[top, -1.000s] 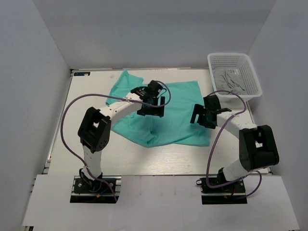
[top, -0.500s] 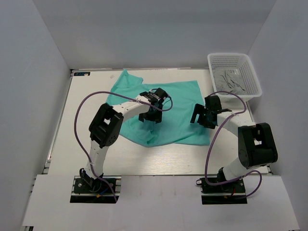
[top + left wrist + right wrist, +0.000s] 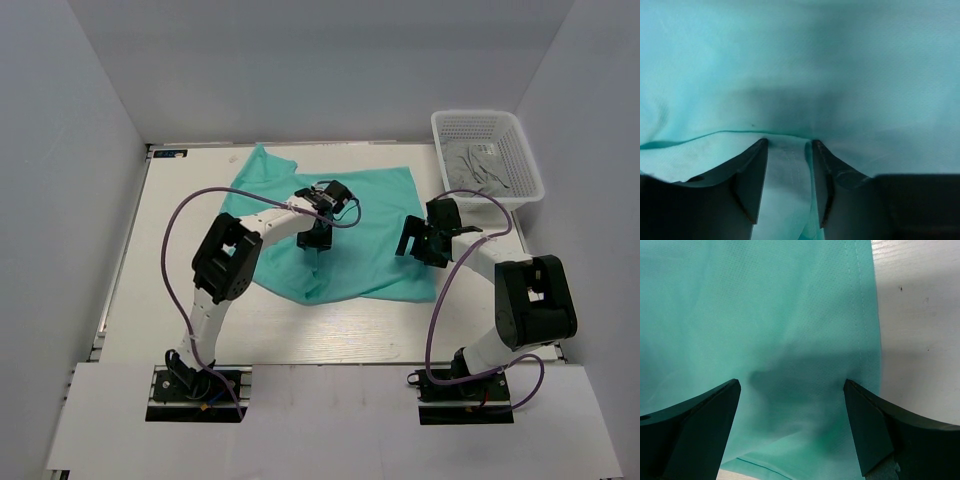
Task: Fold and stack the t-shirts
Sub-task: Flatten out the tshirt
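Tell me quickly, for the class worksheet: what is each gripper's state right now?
Left gripper: jaws close together around a fold of the t-shirt; a firm grip cannot be told.
Right gripper: open, jaws wide above the t-shirt, holding nothing.

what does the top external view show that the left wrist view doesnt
Only the top external view shows the t-shirt laid out on the table, both arms, the right gripper at the shirt's right edge, and the white basket with grey cloth at the far right. Only the left wrist view shows a strip of cloth between the fingers, narrowly spaced; whether it is clamped is unclear. Both show the teal cloth and the left gripper.
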